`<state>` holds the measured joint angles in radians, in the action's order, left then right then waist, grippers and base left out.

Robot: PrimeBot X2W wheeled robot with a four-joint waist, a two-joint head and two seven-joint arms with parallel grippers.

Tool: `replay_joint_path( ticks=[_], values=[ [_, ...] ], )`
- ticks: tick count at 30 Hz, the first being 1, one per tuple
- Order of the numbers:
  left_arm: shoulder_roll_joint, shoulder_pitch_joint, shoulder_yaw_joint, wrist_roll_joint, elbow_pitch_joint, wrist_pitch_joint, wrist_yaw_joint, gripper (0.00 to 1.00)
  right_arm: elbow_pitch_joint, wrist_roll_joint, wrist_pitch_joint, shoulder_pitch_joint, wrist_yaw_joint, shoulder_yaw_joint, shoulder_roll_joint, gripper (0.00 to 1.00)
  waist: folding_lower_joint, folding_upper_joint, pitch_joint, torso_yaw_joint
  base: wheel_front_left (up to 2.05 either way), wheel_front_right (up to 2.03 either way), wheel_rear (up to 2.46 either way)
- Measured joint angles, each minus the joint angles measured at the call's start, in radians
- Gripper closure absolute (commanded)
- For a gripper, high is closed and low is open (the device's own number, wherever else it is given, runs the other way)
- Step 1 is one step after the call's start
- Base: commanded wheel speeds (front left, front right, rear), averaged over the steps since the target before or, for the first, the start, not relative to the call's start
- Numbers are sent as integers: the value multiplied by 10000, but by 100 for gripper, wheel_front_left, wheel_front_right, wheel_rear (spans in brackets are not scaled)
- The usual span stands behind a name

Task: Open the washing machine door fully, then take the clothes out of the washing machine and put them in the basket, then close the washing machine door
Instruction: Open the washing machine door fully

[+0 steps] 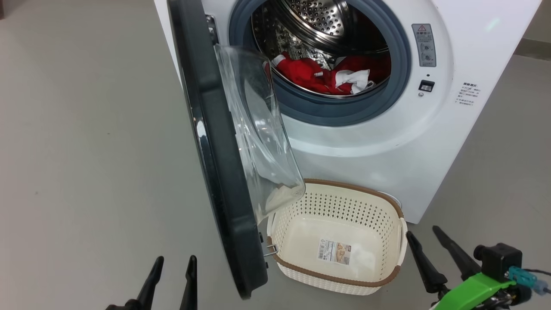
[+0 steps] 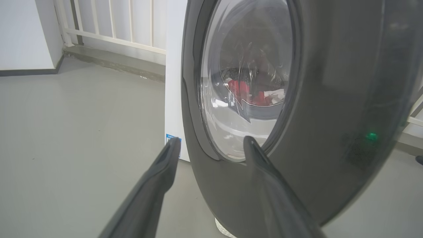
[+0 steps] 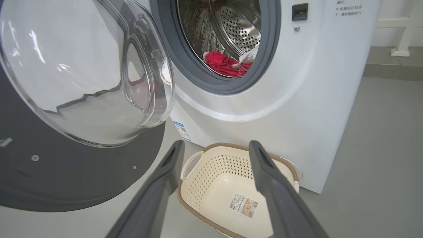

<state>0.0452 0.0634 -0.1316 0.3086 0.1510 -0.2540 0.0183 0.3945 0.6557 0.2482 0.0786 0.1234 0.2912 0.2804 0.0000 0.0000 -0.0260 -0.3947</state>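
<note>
Nearest me, the left gripper [image 1: 175, 258] hung low with its jaws spread apart and empty. The right gripper [image 1: 422, 232] sat the same way, wide and holding nothing. Between them the large round washing machine door with its glossy black rim [image 1: 219, 172] stood edge-on toward me, roughly square to the machine's front and not laid back. That was the relation I cared about. The left gripper lay on the door's outer black face, close to its lower rim in the left wrist view. The right gripper lay on the inner side, where the clear glass bowl [image 1: 258, 129] bulged. I judged that a push from the right arm toward the robot's left would swing the door wider, while the left arm sat in its path. Just past the right gripper, the small cream perforated plastic basket with a brown rim [image 1: 344, 186] stood empty on the grey floor [image 1: 86, 150], close in front of the big white front-loading washing machine [image 1: 387, 163]. Farthest off, the bright red clothes with white trim [image 1: 301, 71] lay low in the steel drum [image 1: 318, 17], nearer the right arm.
</note>
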Motion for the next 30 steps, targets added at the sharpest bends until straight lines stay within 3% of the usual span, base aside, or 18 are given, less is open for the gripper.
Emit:
replay_joint_path(
  ticks=[6,13,30],
  values=[
    [-2,-10,-6,2,-2,2,0,0,-454,-1703,2,-683,8,-1317,-667,0,0,0,-61,-30,0,0,0],
    [-2,-17,-8,4,-10,2,0,0,-949,-2635,15,-1256,8,-2368,-1166,0,0,0,-123,-50,0,0,0],
    [-2,-22,-8,4,-12,2,4,0,-1047,-2964,17,-1580,10,-2548,-1475,0,0,1,-17,-47,0,0,0]
  ],
)
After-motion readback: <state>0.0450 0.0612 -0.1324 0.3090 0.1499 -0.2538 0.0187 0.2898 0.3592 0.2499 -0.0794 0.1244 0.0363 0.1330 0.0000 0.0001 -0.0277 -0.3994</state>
